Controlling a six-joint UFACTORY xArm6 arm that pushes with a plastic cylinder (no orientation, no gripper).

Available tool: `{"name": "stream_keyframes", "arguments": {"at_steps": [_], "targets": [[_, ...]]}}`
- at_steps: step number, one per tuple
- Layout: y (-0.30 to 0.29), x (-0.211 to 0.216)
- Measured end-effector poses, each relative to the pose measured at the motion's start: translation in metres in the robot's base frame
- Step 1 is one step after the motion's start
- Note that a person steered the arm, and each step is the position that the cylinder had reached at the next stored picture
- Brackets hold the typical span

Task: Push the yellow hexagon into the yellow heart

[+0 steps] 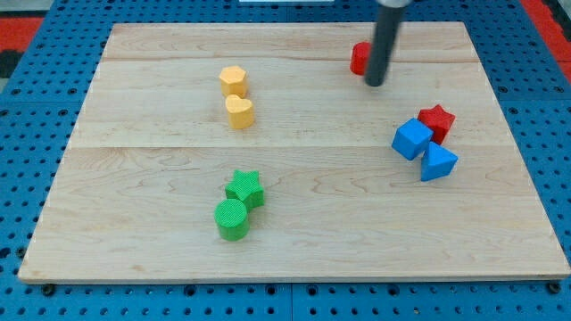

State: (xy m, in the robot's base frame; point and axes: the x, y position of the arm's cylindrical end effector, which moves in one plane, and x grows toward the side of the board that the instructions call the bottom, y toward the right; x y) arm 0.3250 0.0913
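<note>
- Pincer-wise, nothing to report: no pincer shows on this arm, so whether it's apart or together can't be told. It just ends in a straight dark rod, and my tip point(375, 84) sits on the tabletop point(161, 223) close to the top edge, toward the top right corner.
- Right at the tip's left side there's a red cylinder point(359, 58), partly hidden behind the rod. Looks like it's touching or just about touching the rod, hard to call.
- yellow hexagon point(233, 80) is up in the top half of the tabletop, left of the middle, well apart from my tip.
- yellow heart point(239, 112) is directly below the hexagon. The two look to be touching or as good as, one stacked above the other in the view.
- green star point(244, 188) sits in the lower half, roughly under the yellow pair, with a green cylinder point(232, 219) pressed against its lower left side.
- Over by the right edge there's a tight cluster: red star point(437, 121) at the top, blue cube point(412, 139) at its lower left, and a blue triangle point(437, 162) below them. All three are bunched up against each other.
</note>
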Motion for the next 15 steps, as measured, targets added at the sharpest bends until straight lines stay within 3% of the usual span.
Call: {"name": "stream_keyframes", "arguments": {"at_steps": [1, 5, 7, 15], "targets": [[-0.068, 0.002], [-0.070, 0.015], [-0.045, 0.062], [-0.083, 0.050]]}}
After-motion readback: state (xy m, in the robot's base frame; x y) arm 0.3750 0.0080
